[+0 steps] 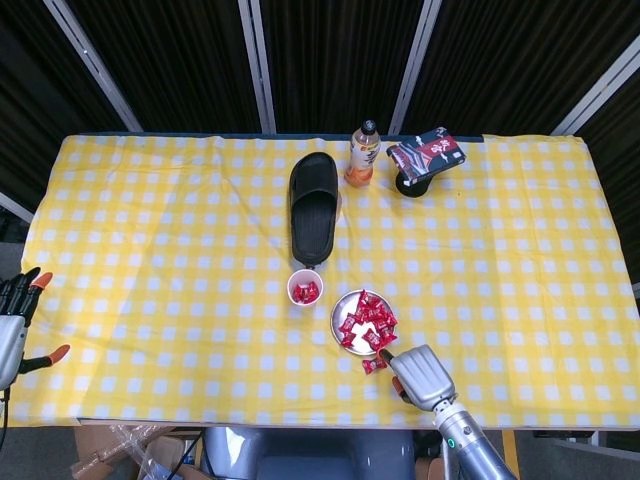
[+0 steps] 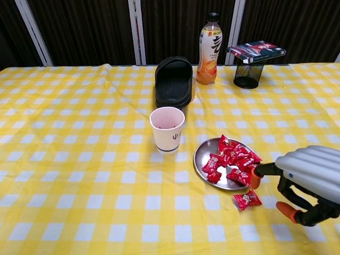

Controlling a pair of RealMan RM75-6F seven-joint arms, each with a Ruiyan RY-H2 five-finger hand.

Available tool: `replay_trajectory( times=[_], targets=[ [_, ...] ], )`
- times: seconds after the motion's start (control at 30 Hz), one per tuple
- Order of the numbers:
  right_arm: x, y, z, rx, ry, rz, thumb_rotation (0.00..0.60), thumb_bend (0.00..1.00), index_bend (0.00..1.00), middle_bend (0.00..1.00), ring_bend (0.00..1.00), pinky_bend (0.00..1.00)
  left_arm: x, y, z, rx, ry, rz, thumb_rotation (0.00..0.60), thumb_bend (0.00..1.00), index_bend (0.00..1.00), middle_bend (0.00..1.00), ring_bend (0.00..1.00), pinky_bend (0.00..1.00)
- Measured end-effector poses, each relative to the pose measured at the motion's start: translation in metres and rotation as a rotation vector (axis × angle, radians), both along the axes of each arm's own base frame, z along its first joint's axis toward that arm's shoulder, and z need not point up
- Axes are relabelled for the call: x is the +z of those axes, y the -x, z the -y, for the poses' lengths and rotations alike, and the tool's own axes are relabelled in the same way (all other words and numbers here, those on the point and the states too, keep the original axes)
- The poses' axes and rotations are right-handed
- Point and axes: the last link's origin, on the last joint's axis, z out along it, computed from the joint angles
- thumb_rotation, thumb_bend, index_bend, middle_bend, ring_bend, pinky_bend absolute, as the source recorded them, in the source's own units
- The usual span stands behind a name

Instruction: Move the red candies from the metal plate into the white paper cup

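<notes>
On the yellow checked tablecloth (image 2: 79, 159) behind your work: black rubber slipper (image 2: 173, 81), orange drink bottle (image 2: 209, 49), black mesh pot (image 2: 248, 75). Round metal plate (image 2: 202, 155) holds red wrapped candies (image 2: 232, 160), white paper cup (image 2: 167, 129) beside it. One stray candy (image 2: 247, 200) lies beside your right hand (image 2: 308, 178), fingers spread, empty; left hand (image 1: 12, 325) likewise open.

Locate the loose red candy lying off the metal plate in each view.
Head view: loose red candy on the tablecloth, just below the metal plate.
Chest view: loose red candy lower right of the metal plate.
Shared landmark: white paper cup, left of the plate.
</notes>
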Motion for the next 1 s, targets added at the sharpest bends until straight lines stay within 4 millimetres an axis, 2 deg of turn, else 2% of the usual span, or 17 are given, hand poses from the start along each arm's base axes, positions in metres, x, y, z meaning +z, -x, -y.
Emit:
replay_trajectory(
  times=[0.13, 0.33, 0.7, 1.0],
  targets=[
    [0.000, 0.001, 0.003, -0.001, 0.013, 0.011, 0.600, 0.54, 0.41, 0.82, 0.89, 0.85, 0.001, -0.001, 0.000, -0.020, -0.015, 0.008, 0.600, 0.04, 0.03, 0.00, 0.00, 0.00],
    [-0.006, 0.003, 0.004, 0.001, 0.010, 0.016, 0.600, 0.53, 0.42, 0.82, 0.89, 0.85, 0.002, -0.002, 0.000, -0.033, -0.026, 0.017, 0.600, 0.04, 0.03, 0.00, 0.00, 0.00],
    [-0.015, -0.001, 0.003, -0.002, -0.004, 0.037, 0.600, 0.53, 0.31, 0.82, 0.89, 0.85, 0.004, -0.002, 0.002, -0.052, -0.039, 0.034, 0.600, 0.04, 0.03, 0.00, 0.00, 0.00],
    [-0.018, -0.001, 0.001, -0.005, -0.014, 0.036, 0.600, 0.53, 0.31, 0.82, 0.89, 0.85, 0.004, -0.002, 0.002, -0.052, -0.041, 0.034, 0.600, 0.04, 0.03, 0.00, 0.00, 0.00]
  ],
)
